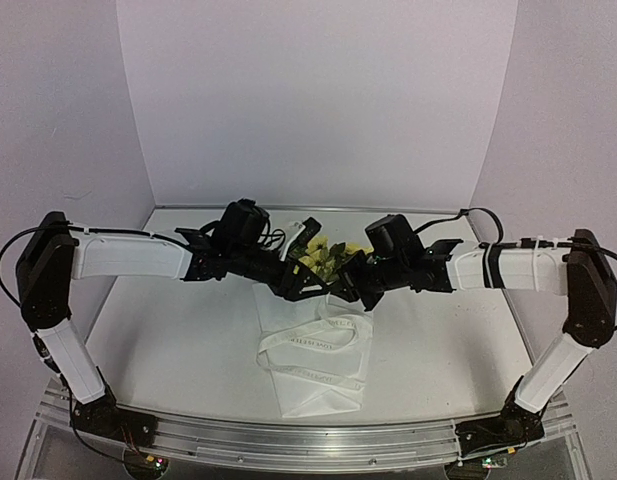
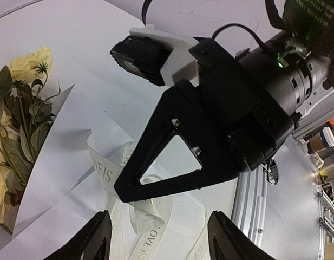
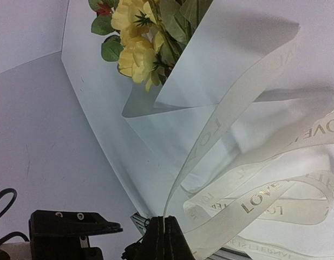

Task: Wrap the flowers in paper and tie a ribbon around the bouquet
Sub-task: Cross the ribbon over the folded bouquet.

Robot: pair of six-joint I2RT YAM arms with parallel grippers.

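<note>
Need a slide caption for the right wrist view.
Right gripper pinches the printed ribbon, which loops over white paper wrapped around yellow flowers.

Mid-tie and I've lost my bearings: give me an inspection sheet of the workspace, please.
Surface: white table, no spills seen.
Job's things: flowers stick out of the paper cone's far end, mid-table; ribbon looped loosely over the paper, no knot seen.
Clutter: nothing seen.
Grippers: left gripper fingers apart over the ribbon, gripping nothing; right gripper fingers shut on a ribbon strand.
Cables: black cable loops beside the right arm, away from the flowers.
Surroundings: plain pale walls; metal rail at the near edge.
</note>
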